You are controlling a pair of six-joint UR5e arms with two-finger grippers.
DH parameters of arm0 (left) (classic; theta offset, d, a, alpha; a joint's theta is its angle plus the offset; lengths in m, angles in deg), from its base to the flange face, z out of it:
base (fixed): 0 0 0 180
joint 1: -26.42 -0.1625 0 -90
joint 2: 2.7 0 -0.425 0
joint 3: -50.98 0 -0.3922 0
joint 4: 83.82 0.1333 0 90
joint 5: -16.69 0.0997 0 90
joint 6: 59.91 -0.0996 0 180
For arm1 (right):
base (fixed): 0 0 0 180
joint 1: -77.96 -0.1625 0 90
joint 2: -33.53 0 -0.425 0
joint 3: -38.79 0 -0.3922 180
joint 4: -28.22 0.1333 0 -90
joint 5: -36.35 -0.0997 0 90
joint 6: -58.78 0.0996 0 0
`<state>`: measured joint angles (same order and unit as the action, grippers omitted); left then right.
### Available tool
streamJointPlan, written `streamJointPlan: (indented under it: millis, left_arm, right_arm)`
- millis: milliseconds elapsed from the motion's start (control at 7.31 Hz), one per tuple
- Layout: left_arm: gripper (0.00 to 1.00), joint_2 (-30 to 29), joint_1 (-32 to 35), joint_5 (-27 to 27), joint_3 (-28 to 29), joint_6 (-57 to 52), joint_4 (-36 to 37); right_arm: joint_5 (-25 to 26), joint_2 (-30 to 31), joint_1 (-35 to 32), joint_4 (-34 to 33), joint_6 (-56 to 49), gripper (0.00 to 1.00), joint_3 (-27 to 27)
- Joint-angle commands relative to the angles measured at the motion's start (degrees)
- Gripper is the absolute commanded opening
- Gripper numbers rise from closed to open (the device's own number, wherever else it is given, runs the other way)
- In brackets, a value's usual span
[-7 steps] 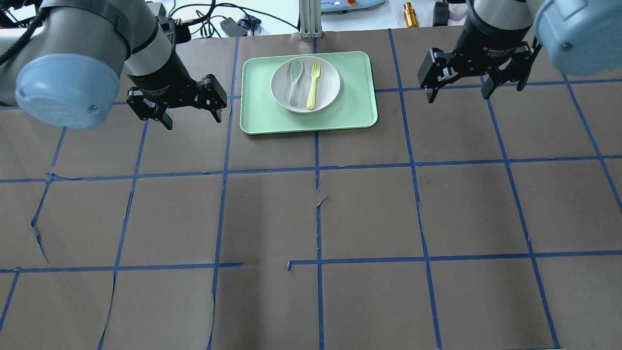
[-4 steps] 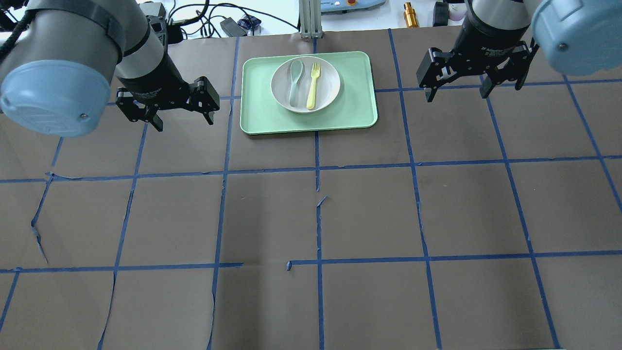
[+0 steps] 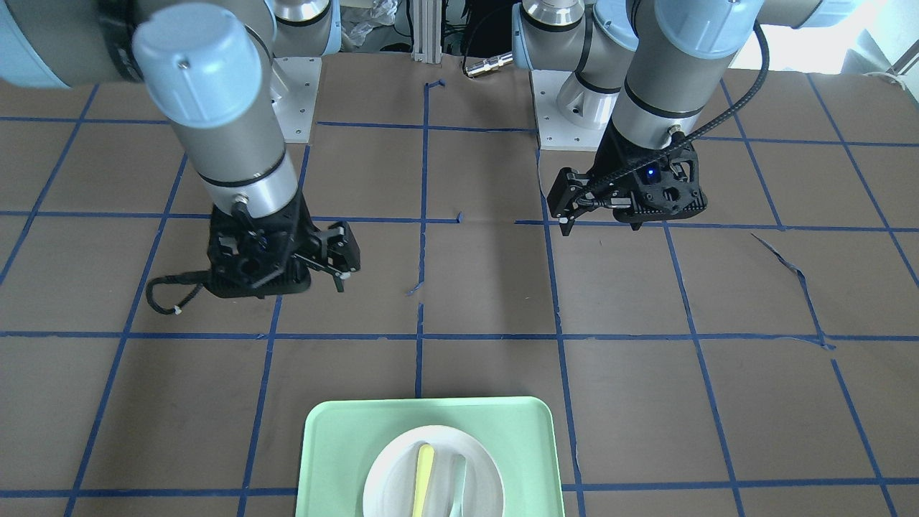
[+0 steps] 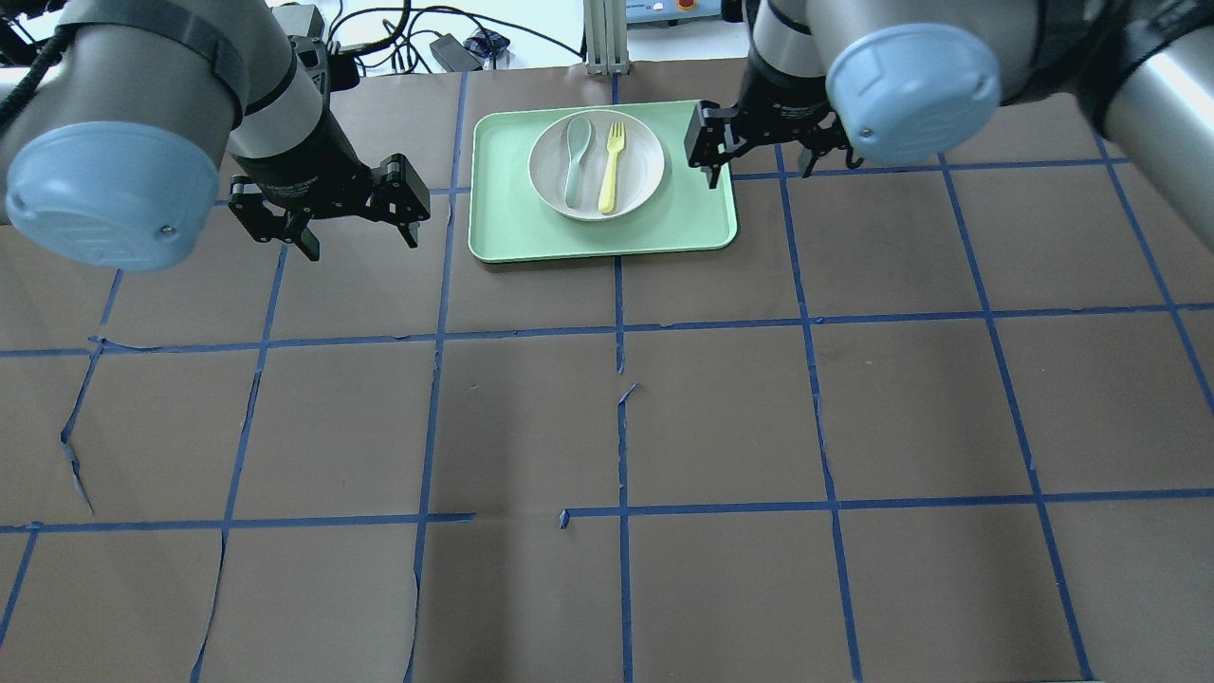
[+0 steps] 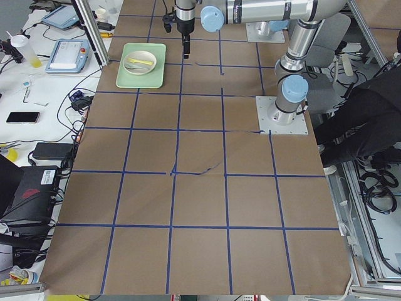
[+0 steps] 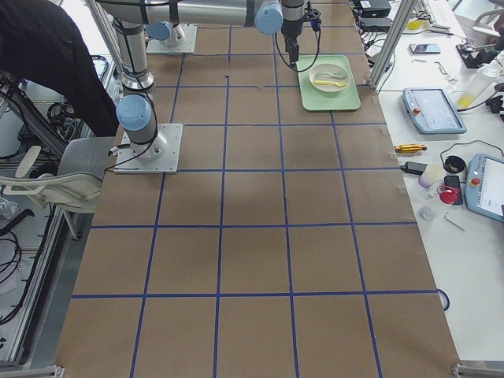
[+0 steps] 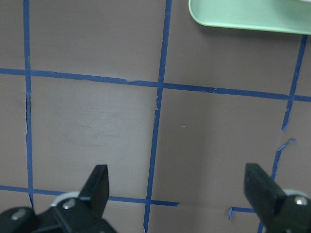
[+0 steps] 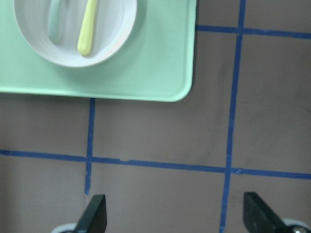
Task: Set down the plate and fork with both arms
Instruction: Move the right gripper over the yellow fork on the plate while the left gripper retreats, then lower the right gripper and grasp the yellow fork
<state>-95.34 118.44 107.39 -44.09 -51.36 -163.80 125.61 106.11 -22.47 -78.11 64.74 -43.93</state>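
The white plate [image 4: 596, 164] sits in the light-green tray [image 4: 697, 213] at the table's far middle. The pale-yellow fork [image 4: 612, 169] lies in the plate beside a grey-green spoon [image 4: 576, 161]. My right gripper [image 4: 759, 174] is open and empty, hovering at the tray's right edge. Its wrist view shows the plate [image 8: 112, 29], the fork [image 8: 88, 26] and the tray [image 8: 146, 73] ahead of the open gripper [image 8: 175, 208]. My left gripper [image 4: 360, 242] is open and empty over bare table left of the tray. Its wrist view [image 7: 180, 182] shows only a tray corner [image 7: 248, 17].
The brown table [image 4: 616, 427] is marked with a blue tape grid. Cables [image 4: 417, 38] and a metal post [image 4: 599, 38] stand behind the far edge. A person in black [image 5: 369, 106] sits at the robot's side of the table.
My right gripper has swung left from the far right of the table to the tray's right edge. My left gripper has hardly moved. Plate, fork and spoon lie as before.
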Motion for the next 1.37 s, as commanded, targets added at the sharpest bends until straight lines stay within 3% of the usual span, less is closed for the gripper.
streamJointPlan:
  millis: [0, 274, 684, 957, 1094, 1231]
  left_arm:
    - [1.0, 0.01, 0.01, 0.0, -0.03, -0.03, 0.0]
    - [1.0, -0.08, 0.01, -0.09, -0.03, 0.15, -0.09]
    - [1.0, -0.17, 0.01, -0.26, -0.03, 0.32, -0.09]
    - [1.0, -0.17, 0.01, -0.18, -0.03, 0.41, 0.0]
    - [1.0, -0.17, 0.01, -0.18, -0.03, 0.41, 0.0]
    - [1.0, -0.34, 0.01, -0.18, -0.11, 0.41, 0.0]
  right_arm:
    - [0.64, -16.51, -4.41, -7.17, 9.54, 1.0, 12.07]
    - [0.91, -27.62, -6.18, -8.88, 16.77, 1.0, 23.35]
    - [-0.75, -32.84, -6.18, -15.73, 17.06, 1.0, 24.18]
    - [-0.67, -33.82, -6.18, -16.09, 16.97, 0.86, 24.09]
    - [-0.67, -34.25, -6.18, -16.09, 16.89, 0.7, 23.74]
    - [-0.67, -34.43, -6.18, -16.18, 16.89, 0.68, 23.57]
